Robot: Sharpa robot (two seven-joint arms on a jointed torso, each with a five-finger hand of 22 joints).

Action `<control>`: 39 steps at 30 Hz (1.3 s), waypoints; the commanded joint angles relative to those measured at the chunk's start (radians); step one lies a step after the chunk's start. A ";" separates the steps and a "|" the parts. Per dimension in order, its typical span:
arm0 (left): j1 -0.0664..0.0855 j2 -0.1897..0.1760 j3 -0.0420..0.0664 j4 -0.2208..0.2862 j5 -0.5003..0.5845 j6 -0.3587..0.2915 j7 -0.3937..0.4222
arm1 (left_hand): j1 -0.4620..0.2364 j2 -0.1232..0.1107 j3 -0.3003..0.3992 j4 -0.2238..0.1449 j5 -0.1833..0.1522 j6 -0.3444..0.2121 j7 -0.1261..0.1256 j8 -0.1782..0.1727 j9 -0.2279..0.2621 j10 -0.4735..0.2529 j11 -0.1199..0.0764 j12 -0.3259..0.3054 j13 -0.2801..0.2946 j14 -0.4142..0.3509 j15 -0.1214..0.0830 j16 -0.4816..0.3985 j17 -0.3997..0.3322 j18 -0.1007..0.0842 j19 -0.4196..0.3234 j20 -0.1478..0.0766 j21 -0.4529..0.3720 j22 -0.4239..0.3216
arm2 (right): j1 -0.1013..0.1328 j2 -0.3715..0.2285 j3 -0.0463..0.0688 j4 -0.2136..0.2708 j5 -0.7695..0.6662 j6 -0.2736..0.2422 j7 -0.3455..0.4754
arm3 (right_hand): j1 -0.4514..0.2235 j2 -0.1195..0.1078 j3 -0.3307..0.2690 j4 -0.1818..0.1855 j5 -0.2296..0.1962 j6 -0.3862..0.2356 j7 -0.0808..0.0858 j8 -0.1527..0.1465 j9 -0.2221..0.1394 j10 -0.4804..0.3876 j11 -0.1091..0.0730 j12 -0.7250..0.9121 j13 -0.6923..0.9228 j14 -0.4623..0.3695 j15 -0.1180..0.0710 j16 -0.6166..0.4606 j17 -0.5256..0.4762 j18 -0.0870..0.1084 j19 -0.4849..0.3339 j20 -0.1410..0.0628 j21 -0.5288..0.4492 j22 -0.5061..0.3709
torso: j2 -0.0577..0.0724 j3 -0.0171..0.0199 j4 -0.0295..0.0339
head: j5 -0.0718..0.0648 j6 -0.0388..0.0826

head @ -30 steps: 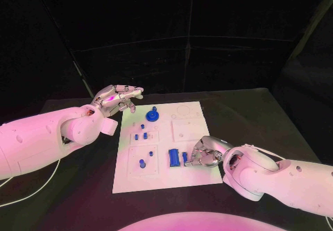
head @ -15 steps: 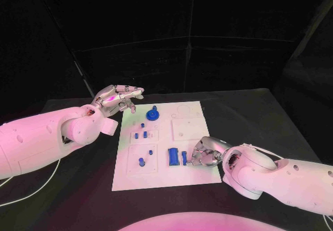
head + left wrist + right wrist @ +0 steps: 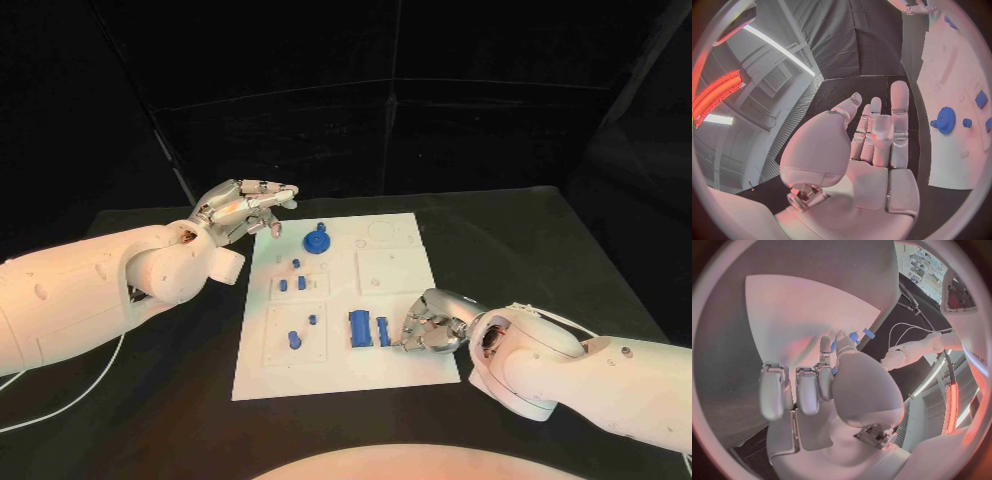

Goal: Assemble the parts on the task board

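- A black table is seen against dark walls hung with black cloth.
- A thin pale line is drawn across the far wall.
- A long white strip light and a glowing red lamp are seen overhead on the left.

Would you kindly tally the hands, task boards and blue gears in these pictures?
Hands: 2, the left hand and the right hand
Task board: 1
Blue gear: 1
Total: 4
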 commanded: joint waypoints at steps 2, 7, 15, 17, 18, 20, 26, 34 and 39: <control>0.001 0.001 0.001 0.004 0.053 0.020 0.005 | -0.008 0.002 -0.007 0.008 0.001 -0.006 0.002 0.008 -0.001 -0.010 0.002 0.008 0.002 -0.009 0.000 -0.001 -0.012 0.015 -0.007 0.005 -0.005 -0.002 | 0.003 -0.017 0.001 0.000 0.192 -0.069 0.189 | -0.008 -0.004 -0.009 -0.004 0.061 -0.022 0.009 -0.005 -0.003 -0.010 0.006 -0.023 0.061 0.076 0.001 -0.010 0.133 -0.004 0.008 -0.002 -0.012 0.093 | -0.004 -0.0015 -0.0021 | 0.002 0.017; 0.001 0.006 0.001 0.001 0.132 0.030 0.022 | -0.012 -0.008 -0.018 0.008 0.002 -0.009 -0.001 0.010 0.000 -0.019 0.003 0.010 0.002 -0.033 0.002 -0.019 -0.050 0.014 -0.017 0.007 -0.012 -0.006 | 0.038 -0.017 0.001 -0.050 0.412 -0.097 0.409 | 0.036 0.011 0.005 -0.023 0.092 -0.066 0.031 -0.038 -0.018 -0.137 0.024 -0.260 -0.106 0.039 0.015 -0.108 -0.002 0.032 -0.084 0.009 -0.112 -0.060 | -0.014 -0.0014 0.0005 | -0.002 0.048; 0.001 0.041 0.000 -0.074 0.157 0.005 0.046 | -0.003 -0.005 -0.074 0.011 -0.015 -0.008 0.009 0.028 0.000 -0.059 0.020 -0.021 -0.027 -0.269 0.021 -0.322 -0.404 0.017 -0.140 0.026 -0.163 -0.098 | 0.132 0.058 0.002 -0.268 0.829 -0.104 0.669 | 0.145 0.028 0.130 -0.081 0.090 -0.146 0.092 -0.125 -0.062 -0.391 0.077 -0.819 -0.551 -0.138 0.062 -0.560 -0.456 0.134 -0.413 0.052 -0.558 -0.588 | -0.046 -0.0077 0.0134 | -0.014 0.128; 0.000 0.053 0.001 -0.096 0.159 0.003 0.050 | 0.005 0.001 -0.081 0.010 -0.013 -0.008 0.008 0.028 -0.001 -0.066 0.022 -0.042 -0.040 -0.325 0.030 -0.417 -0.448 0.008 -0.191 0.038 -0.223 -0.134 | 0.146 0.086 0.002 -0.336 0.894 -0.084 0.727 | 0.155 0.022 0.184 -0.083 0.091 -0.131 0.106 -0.159 -0.085 -0.380 0.083 -0.927 -0.667 -0.223 0.080 -0.769 -0.621 0.137 -0.458 0.063 -0.633 -0.638 | -0.053 -0.0103 0.0159 | -0.013 0.148; -0.001 0.061 0.001 -0.110 0.160 0.005 0.052 | 0.008 0.003 -0.084 0.010 -0.011 -0.009 0.008 0.026 -0.001 -0.069 0.025 -0.056 -0.048 -0.360 0.039 -0.477 -0.476 0.005 -0.224 0.045 -0.257 -0.154 | 0.154 0.106 0.003 -0.380 0.924 -0.069 0.761 | 0.158 0.009 0.214 -0.086 0.093 -0.123 0.116 -0.180 -0.098 -0.382 0.092 -0.991 -0.735 -0.246 0.086 -0.828 -0.649 0.137 -0.476 0.069 -0.662 -0.654 | -0.055 -0.0113 0.0165 | -0.012 0.162; -0.004 0.084 0.001 -0.143 0.162 0.003 0.060 | 0.017 0.011 -0.093 0.009 -0.013 -0.009 0.013 0.014 -0.002 -0.068 0.042 -0.101 -0.073 -0.441 0.078 -0.658 -0.562 -0.008 -0.333 0.072 -0.367 -0.220 | 0.166 0.153 0.010 -0.481 0.979 -0.032 0.825 | 0.155 -0.015 0.279 -0.086 0.081 -0.109 0.117 -0.222 -0.125 -0.349 0.110 -1.083 -0.853 -0.332 0.112 -0.971 -0.725 0.130 -0.549 0.088 -0.741 -0.694 | -0.064 -0.0124 0.0175 | -0.008 0.185; -0.011 0.134 0.001 -0.205 0.163 -0.116 0.107 | 0.041 0.033 -0.125 0.005 -0.021 0.001 0.016 -0.022 -0.003 -0.034 0.057 -0.207 -0.082 -0.427 0.114 -0.903 -0.697 0.011 -0.450 0.134 -0.524 -0.333 | 0.177 0.253 0.034 -0.668 1.058 0.052 0.886 | 0.109 -0.070 0.397 -0.071 0.047 -0.122 0.147 -0.314 -0.187 -0.337 0.157 -1.237 -1.064 -0.410 0.174 -1.241 -0.912 0.120 -0.638 0.146 -0.919 -0.802 | -0.067 -0.0099 0.0136 | 0.011 0.225; -0.024 0.176 0.001 -0.251 0.177 -0.220 0.153 | 0.025 0.038 -0.169 0.021 -0.019 -0.027 -0.021 -0.063 -0.004 -0.096 0.104 -0.295 -0.082 -0.479 0.158 -1.027 -0.757 0.005 -0.539 0.170 -0.607 -0.390 | 0.180 0.322 0.041 -0.782 1.094 0.100 0.909 | 0.054 -0.099 0.430 -0.083 0.016 -0.144 0.159 -0.347 -0.253 -0.372 0.185 -1.283 -1.225 -0.446 0.223 -1.408 -1.077 0.138 -0.626 0.206 -1.128 -0.961 | -0.065 -0.0069 0.0131 | 0.016 0.242; -0.029 0.184 0.000 -0.258 0.163 -0.172 0.105 | -0.367 0.025 -0.259 0.030 -0.067 -0.317 -0.065 -0.136 -0.068 -0.391 0.040 -0.363 -0.144 -0.742 0.106 -1.126 -0.810 -0.050 -0.771 0.085 -0.684 -0.470 | 0.177 0.332 0.040 -0.791 1.054 0.056 0.866 | -0.374 0.008 0.320 -0.147 -0.068 -0.436 0.109 -0.411 -0.315 -0.710 0.150 -1.349 -1.330 -0.742 0.188 -1.497 -1.190 0.074 -0.846 0.144 -1.284 -1.109 | -0.065 -0.0073 0.0129 | 0.017 0.242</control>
